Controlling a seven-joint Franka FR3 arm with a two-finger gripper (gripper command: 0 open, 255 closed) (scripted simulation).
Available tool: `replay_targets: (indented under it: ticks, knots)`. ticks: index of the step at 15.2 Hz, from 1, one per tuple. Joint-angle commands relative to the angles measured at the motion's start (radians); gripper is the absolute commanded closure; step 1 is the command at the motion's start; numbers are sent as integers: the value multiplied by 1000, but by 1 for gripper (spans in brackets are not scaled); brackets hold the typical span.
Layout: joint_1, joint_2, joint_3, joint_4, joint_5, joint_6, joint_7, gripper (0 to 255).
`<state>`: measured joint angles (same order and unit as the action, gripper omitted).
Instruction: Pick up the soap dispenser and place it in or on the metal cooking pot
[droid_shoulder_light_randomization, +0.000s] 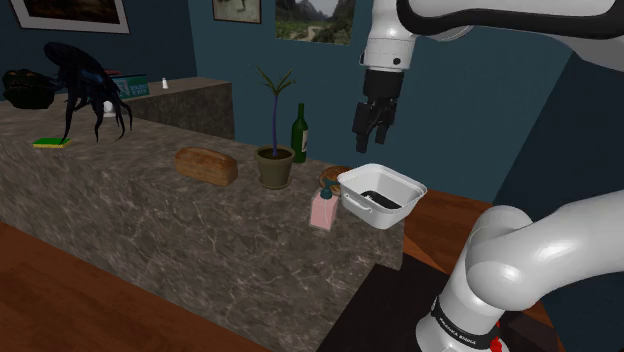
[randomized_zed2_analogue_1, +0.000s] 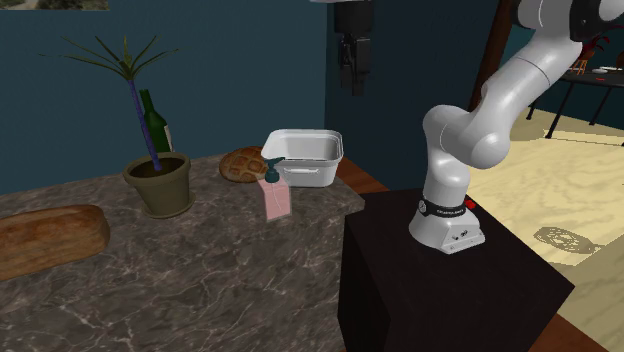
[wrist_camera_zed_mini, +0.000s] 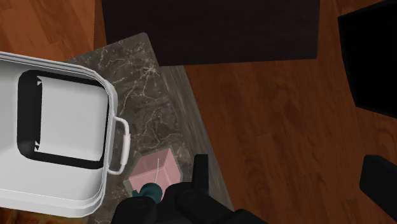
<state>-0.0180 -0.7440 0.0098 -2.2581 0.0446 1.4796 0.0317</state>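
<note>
The soap dispenser (droid_shoulder_light_randomization: 324, 209) is a pink bottle with a dark teal pump. It stands on the marble counter close beside the pot (droid_shoulder_light_randomization: 383, 196), a white rectangular pan with side handles. In the second exterior view the soap dispenser (randomized_zed2_analogue_1: 274, 197) stands in front of the pot (randomized_zed2_analogue_1: 304, 156). My gripper (droid_shoulder_light_randomization: 371, 134) hangs open in the air, well above the pot and the counter's end, holding nothing. From the wrist, the soap dispenser (wrist_camera_zed_mini: 154, 172) sits by one handle of the pot (wrist_camera_zed_mini: 108, 108), just off one finger (wrist_camera_zed_mini: 201, 170) of my gripper (wrist_camera_zed_mini: 289, 179).
On the counter (droid_shoulder_light_randomization: 200, 230) stand a potted plant (droid_shoulder_light_randomization: 276, 165), a green wine bottle (droid_shoulder_light_randomization: 299, 135) and a bread loaf (droid_shoulder_light_randomization: 207, 165). A round bread (randomized_zed2_analogue_1: 241, 165) lies behind the pot. The black stand (randomized_zed2_analogue_1: 450, 285) adjoins the counter's end, with wooden floor (wrist_camera_zed_mini: 280, 127) below.
</note>
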Motion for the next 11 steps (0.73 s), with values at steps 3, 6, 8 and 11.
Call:
replay_targets:
  ticks: [3,6,8,11]
  knots:
    - [-5,41,-23,-17,-14,53,-32,0]
    - [-13,111,-56,-34,-31,132,-78,0]
    - [-18,164,-77,-38,-40,183,-109,0]
    - [-24,250,-109,-34,-50,258,-154,0]
